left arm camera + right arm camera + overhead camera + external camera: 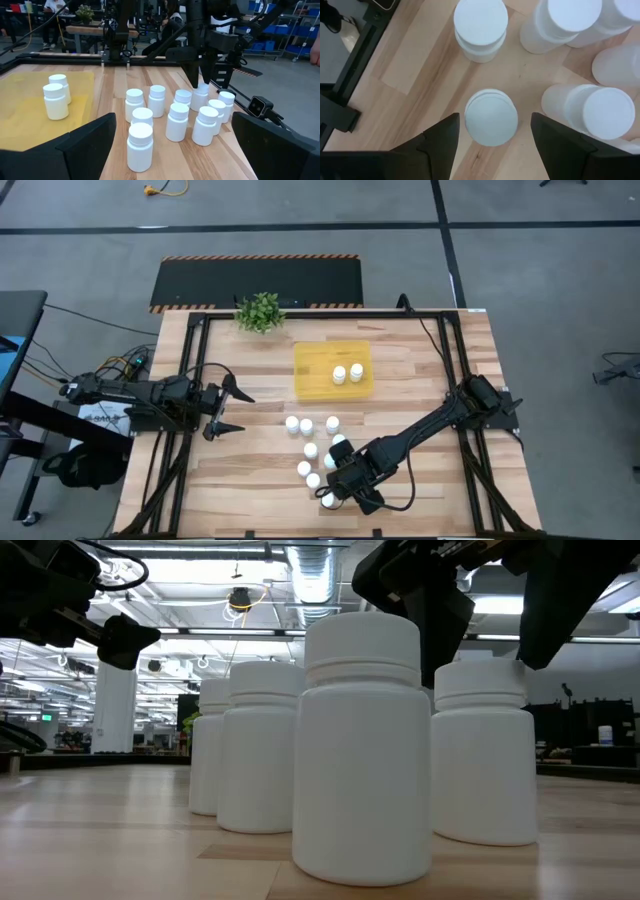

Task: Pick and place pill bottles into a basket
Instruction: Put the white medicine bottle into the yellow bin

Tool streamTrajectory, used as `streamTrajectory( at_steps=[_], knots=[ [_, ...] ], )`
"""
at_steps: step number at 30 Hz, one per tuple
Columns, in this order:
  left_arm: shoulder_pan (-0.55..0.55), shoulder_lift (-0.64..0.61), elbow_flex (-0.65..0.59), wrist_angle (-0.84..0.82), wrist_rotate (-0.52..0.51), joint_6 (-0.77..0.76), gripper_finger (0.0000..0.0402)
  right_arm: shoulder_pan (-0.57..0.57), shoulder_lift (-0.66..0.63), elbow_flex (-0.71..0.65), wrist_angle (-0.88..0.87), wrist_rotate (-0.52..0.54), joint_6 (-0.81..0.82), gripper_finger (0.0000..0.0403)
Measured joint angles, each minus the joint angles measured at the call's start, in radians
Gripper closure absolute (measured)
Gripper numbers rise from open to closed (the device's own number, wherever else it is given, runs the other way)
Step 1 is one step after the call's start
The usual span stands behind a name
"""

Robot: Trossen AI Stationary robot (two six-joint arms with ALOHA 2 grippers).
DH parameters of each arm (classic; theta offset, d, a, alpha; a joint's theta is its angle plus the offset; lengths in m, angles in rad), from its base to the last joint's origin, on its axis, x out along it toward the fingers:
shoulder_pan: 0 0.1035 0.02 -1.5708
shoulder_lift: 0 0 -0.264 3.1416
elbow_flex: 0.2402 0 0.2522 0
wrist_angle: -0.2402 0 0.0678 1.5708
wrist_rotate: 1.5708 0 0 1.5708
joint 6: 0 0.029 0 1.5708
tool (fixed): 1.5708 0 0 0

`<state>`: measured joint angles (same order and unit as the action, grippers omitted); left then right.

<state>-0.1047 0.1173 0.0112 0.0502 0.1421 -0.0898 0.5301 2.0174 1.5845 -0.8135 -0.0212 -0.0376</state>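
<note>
Pill bottle (491,118) between open end effector (492,135) fingers

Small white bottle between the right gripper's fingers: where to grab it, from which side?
Grip the small white cylindrical pill bottle across its round white cap or just below, coming straight down. It stands upright, the open right gripper straddles it already, and neighbouring bottles crowd side approaches. The left gripper waits apart.
</note>
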Motion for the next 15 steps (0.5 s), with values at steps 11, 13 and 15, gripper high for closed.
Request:
streamTrajectory(
  at_steps=[11,13,15],
  knots=[
    [0.0,0.0,0.0,0.0,0.0,-0.004,0.0015,0.0,0.0,0.0,0.0,-0.003,0.002,0.0163],
    [0.0,0.0,0.0,0.0,0.0,-0.003,0.0015,0.0,0.0,0.0,0.0,-0.003,0.002,0.0163],
    [0.0,0.0,0.0,0.0,0.0,0.002,0.0015,0.0,0.0,0.0,0.0,-0.003,0.002,0.0163]
  ],
)
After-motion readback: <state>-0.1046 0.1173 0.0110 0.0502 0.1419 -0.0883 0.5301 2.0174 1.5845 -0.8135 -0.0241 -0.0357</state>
